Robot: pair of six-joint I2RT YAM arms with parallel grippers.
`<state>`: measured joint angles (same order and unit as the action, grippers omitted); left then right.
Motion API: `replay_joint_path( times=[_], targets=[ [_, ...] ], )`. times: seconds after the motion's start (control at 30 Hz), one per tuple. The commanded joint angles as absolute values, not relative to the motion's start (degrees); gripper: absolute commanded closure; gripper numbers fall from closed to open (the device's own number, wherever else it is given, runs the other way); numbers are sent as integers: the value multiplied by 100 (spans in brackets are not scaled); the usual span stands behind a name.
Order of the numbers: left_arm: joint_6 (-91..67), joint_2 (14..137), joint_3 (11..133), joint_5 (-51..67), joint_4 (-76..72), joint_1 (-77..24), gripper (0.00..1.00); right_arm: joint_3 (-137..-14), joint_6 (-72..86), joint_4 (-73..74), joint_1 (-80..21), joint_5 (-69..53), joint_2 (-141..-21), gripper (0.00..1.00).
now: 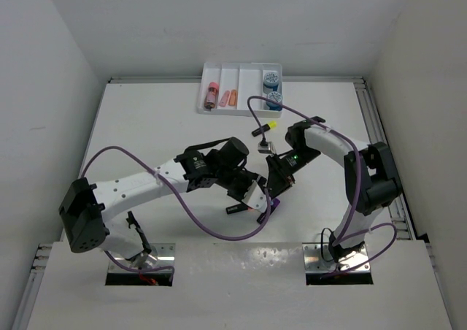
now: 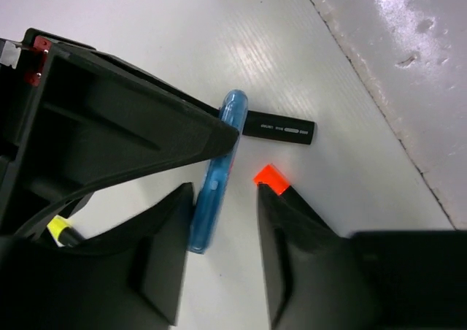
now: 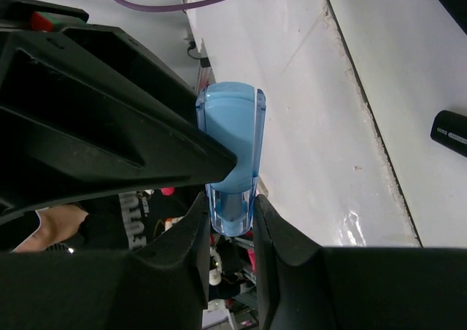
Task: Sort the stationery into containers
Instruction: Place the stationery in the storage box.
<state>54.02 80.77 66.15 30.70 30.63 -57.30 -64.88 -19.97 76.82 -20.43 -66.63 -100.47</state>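
The right gripper (image 3: pixel 230 206) clamped a blue translucent piece (image 3: pixel 232 147) between its fingers, near the middle of the counter (image 1: pixel 146 125). Close beside it, the left gripper (image 2: pixel 225 191) stood with its jaws apart. The same blue piece (image 2: pixel 219 162) touched one of its fingers, an orange highlighter tip (image 2: pixel 271 177) showed at the other, and a black highlighter body (image 2: pixel 281 131) lay just beyond. A yellow-ended highlighter (image 1: pixel 265 129) lay mid-counter. The white tray (image 1: pixel 241 112) sat at the far edge, holding a pink stick (image 1: pixel 212 94), peach sticks (image 1: pixel 228 98) and two blue round pieces (image 1: pixel 271 77).
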Motion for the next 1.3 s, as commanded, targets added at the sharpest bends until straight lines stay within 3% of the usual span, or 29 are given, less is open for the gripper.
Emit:
replay_joint_path(
  times=[0.0,0.17,0.27,0.4,0.47,0.67,0.8,1.0,1.13,1.27],
  targets=[
    [5528,8095,6671,3243,2997,-5827,57,-6688,-2241,7928,-2083,-6917,-9984,100],
    [5432,8086,6557,3164,2927,-5827,80,-6723,-2434,8094,-2083,-6970,-9941,100],
    [5327,8033,6469,3111,2857,-5818,88,-6838,-2549,8235,-2066,-6970,-9941,99],
    [5107,7893,6276,3137,2795,-5600,93,-7276,-2654,8376,-1689,-6935,-9888,39],
    [4739,7814,6136,3068,2716,-5398,96,-7679,-2532,8193,-1111,-6882,-9801,28],
    [2139,8401,6379,2743,2048,-4196,100,-7271,-414,4925,280,-5340,-8835,26],
    [471,9560,8071,2391,2013,-3166,100,-6611,-325,3852,509,-4264,-8071,26],
    [-1465,12132,11269,1513,2031,-2233,100,-5696,-483,3752,554,-4017,-7507,26],
    [-1565,13267,12835,1004,1662,-2030,100,-5380,-562,3937,510,-3964,-7217,27],
    [-1494,13798,12946,729,749,-1925,100,-5238,-623,3981,440,-3762,-6917,27]
  ],
)
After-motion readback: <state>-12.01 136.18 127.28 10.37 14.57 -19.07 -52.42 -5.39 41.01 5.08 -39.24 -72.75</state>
